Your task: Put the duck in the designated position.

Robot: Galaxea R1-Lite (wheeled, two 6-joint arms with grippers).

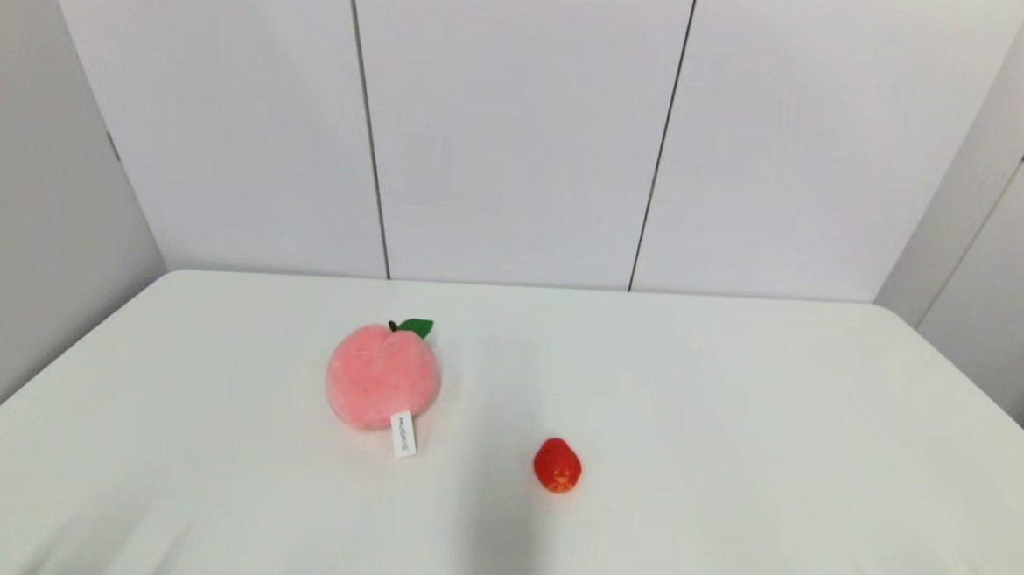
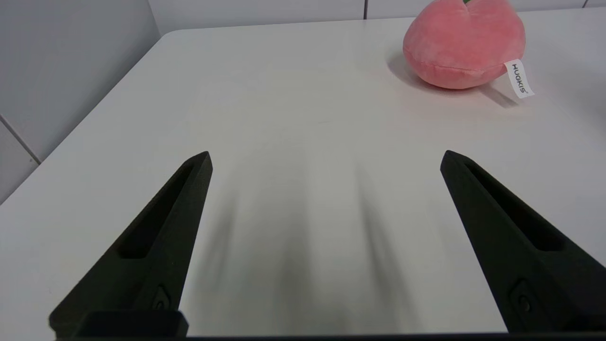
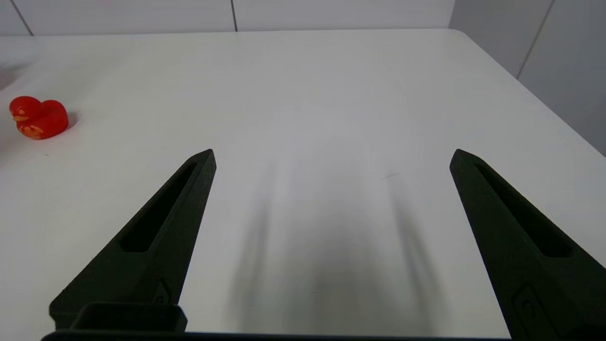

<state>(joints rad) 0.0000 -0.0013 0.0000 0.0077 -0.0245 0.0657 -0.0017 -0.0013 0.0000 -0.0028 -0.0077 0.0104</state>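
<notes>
The duck [image 1: 557, 466], tiny, glossy red with faint orange marks, sits on the white table near its middle, toward the front; the right wrist view also catches the duck [image 3: 38, 118] far off to one side. My right gripper [image 3: 331, 156] hovers open over bare table, well away from the duck, nothing between its fingers. My left gripper [image 2: 326, 158] is open too, over bare table, with the plush peach ahead of it. Neither arm shows in the head view.
A big pink plush peach [image 1: 383, 375] with a green leaf and a white tag lies left of the duck; the left wrist view shows this peach [image 2: 464, 45] as well. White wall panels stand behind the table [image 1: 734, 404].
</notes>
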